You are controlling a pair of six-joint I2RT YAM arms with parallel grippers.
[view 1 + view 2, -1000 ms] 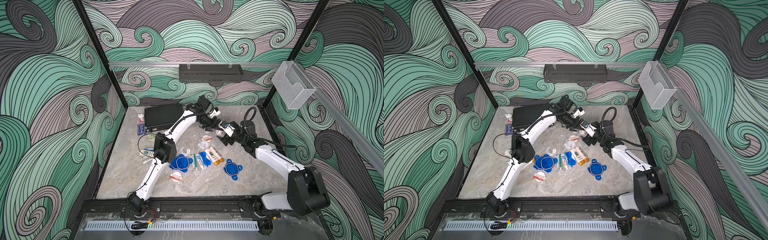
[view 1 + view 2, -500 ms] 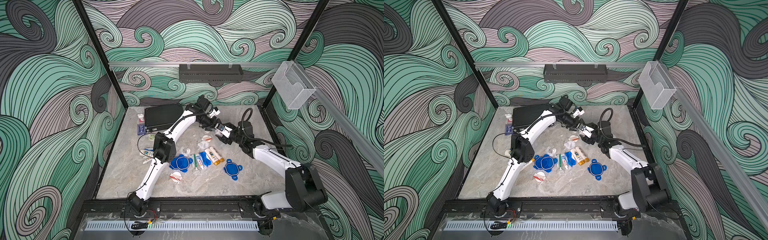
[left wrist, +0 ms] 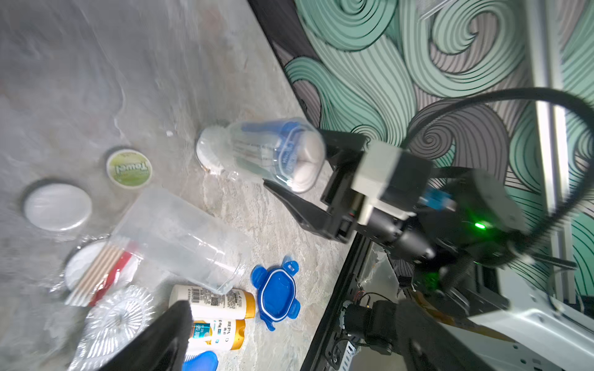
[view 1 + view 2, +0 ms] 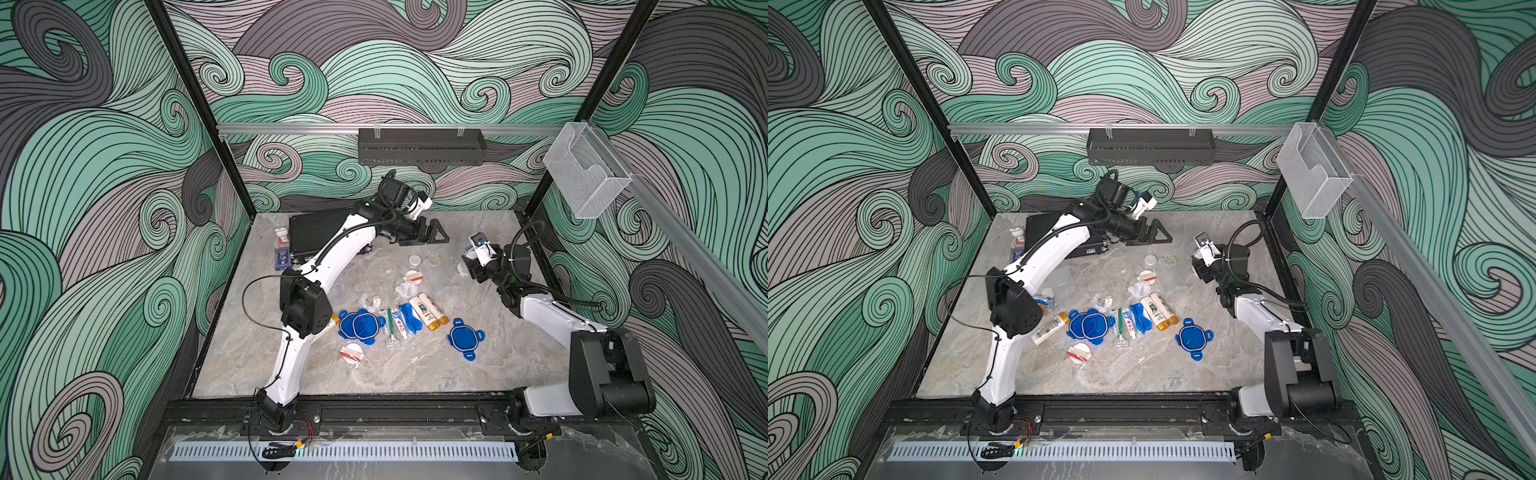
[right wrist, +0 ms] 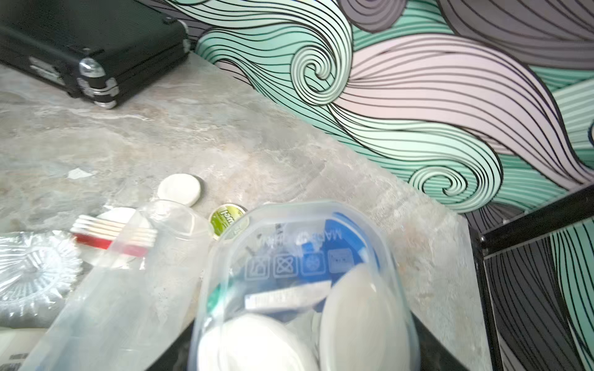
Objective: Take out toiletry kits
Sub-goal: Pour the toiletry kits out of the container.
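Clamping a clear plastic tub (image 3: 257, 151) mouth-down over grey desk (image 4: 415, 374), right claw (image 3: 289, 160) apparently dumps toiletry kit (image 5: 289, 298); left claw (image 4: 434, 233) wide, empty.

Both arms stretched forward, wrists turned toward each other.
Left end effector (image 4: 436, 232) gapes wide, empty; right end effector (image 4: 467, 266) clamps a clear container (image 3: 257, 151).

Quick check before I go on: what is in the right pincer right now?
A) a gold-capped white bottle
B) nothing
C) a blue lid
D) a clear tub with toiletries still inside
D: the right pincer grips the clear tub, which is tilted, with blue and white items showing through its wall.
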